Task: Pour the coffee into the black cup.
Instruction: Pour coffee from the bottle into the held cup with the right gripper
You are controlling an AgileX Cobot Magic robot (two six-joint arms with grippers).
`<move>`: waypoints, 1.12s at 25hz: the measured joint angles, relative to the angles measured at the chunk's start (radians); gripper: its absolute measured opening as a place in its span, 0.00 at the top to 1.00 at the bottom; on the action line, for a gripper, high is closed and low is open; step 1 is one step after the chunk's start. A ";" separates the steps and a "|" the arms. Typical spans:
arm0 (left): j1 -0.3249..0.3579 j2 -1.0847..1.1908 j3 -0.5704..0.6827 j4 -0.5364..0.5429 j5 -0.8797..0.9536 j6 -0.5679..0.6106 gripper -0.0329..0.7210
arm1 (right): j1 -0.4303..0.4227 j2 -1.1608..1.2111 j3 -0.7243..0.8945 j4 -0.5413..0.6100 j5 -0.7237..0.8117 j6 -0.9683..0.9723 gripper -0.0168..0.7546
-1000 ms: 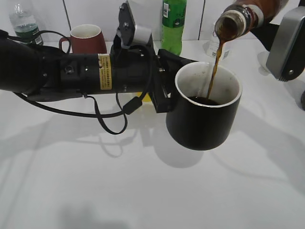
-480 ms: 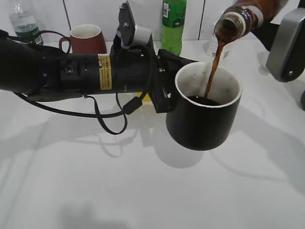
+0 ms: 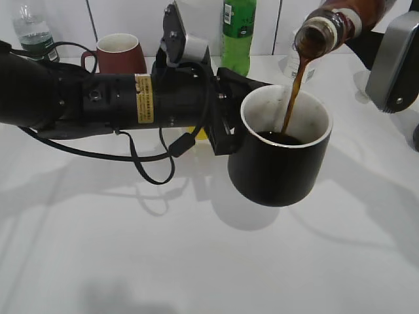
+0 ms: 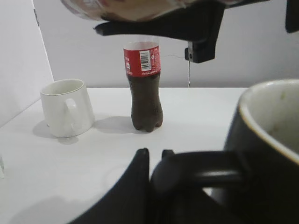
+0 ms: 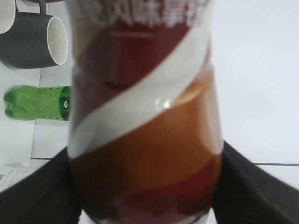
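The black cup hangs above the white table, white inside with dark coffee pooled at its bottom. My left gripper is shut on the cup's handle, and its arm reaches in from the left. The coffee bottle is tilted mouth-down above the cup at top right. A brown stream runs from the bottle into the cup. My right gripper is shut around the bottle's labelled body, a dark finger on each side.
A maroon mug, a green bottle, a clear water bottle and a small white bottle stand along the back wall. A cola bottle and a white mug stand beyond the cup. A dark grey mug is nearby.
Coffee keeps streaming into the cup. Both arms, the cup and the bottle hold the same places.
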 joint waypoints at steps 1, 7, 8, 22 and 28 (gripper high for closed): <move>0.000 0.000 0.000 0.000 0.000 0.000 0.90 | 0.000 0.000 0.000 0.000 0.000 -0.001 0.28; 0.000 0.000 0.000 0.000 0.000 0.000 0.90 | 0.000 0.000 0.000 0.000 0.000 -0.002 0.28; 0.000 0.000 0.000 0.000 0.000 0.000 0.90 | 0.000 0.000 0.000 0.000 0.000 -0.003 0.28; 0.000 0.000 0.000 0.000 0.000 0.000 0.90 | 0.000 0.000 0.000 0.000 -0.002 -0.032 0.28; 0.000 0.000 0.000 0.001 0.000 0.000 0.90 | 0.000 0.000 0.000 0.000 -0.002 -0.040 0.28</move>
